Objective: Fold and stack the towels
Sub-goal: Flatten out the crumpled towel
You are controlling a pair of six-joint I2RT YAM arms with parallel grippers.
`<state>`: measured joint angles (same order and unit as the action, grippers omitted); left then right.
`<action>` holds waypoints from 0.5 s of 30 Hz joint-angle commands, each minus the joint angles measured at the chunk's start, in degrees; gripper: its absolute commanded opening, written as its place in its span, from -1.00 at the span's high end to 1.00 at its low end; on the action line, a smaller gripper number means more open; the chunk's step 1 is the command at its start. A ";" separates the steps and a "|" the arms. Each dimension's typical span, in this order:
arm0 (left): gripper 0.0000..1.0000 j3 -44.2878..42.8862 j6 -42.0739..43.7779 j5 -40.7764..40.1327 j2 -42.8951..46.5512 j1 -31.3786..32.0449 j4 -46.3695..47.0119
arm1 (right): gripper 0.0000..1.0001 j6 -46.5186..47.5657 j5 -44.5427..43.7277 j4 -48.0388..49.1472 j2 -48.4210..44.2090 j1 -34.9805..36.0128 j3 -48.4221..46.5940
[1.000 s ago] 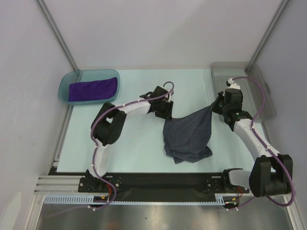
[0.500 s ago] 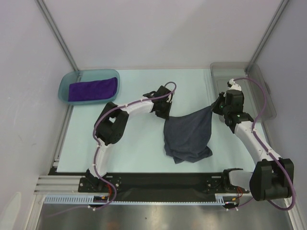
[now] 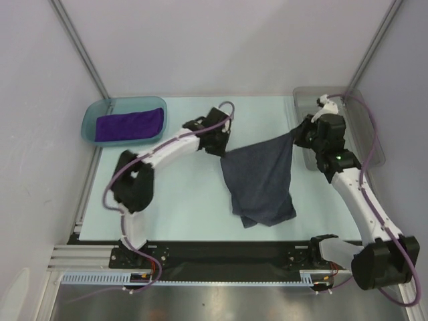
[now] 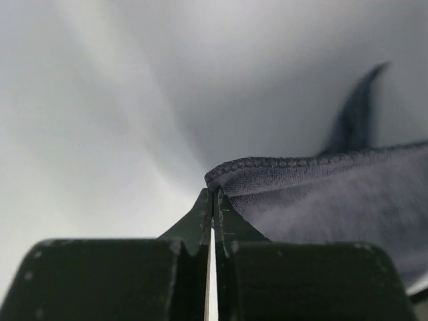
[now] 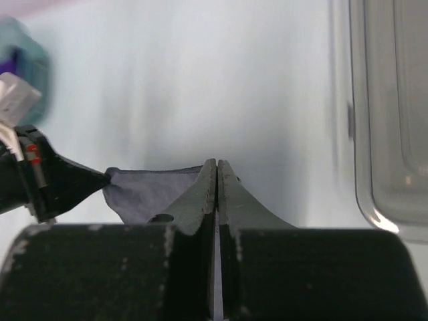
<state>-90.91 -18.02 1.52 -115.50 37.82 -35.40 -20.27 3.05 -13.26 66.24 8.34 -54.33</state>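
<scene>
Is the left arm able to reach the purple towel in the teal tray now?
Probably not yet. Nothing lies between the left arm and the purple towel in the teal tray, but its fingers are shut on a corner of the grey-blue towel, so it should let go first.

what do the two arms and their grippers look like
Both the left arm and right arm have white links with chunky black joints, and a mauve cable loops along each. A small green light glows on the right arm. The left gripper and right gripper have black fingers tapering to thin wedge tips.
</scene>
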 commanded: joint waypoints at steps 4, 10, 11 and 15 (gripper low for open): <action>0.99 -9.62 7.91 -4.95 33.01 -1.61 -2.66 | 1.00 3.31 0.80 3.13 -14.10 0.89 -14.92; 0.99 -5.26 8.09 3.91 50.26 1.46 3.47 | 1.00 -0.20 9.52 9.82 -28.43 0.72 -15.28; 0.99 -4.19 6.96 6.19 53.94 1.72 4.80 | 1.00 -1.16 9.87 10.26 -30.01 0.80 -15.54; 1.00 0.12 3.09 13.77 60.20 2.43 9.99 | 1.00 -3.81 11.97 9.83 -34.85 0.63 -19.05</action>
<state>-95.29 -13.19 11.88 -54.24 40.66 -26.06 -22.31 16.49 -4.08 31.99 9.74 -70.83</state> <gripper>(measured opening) 0.008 0.011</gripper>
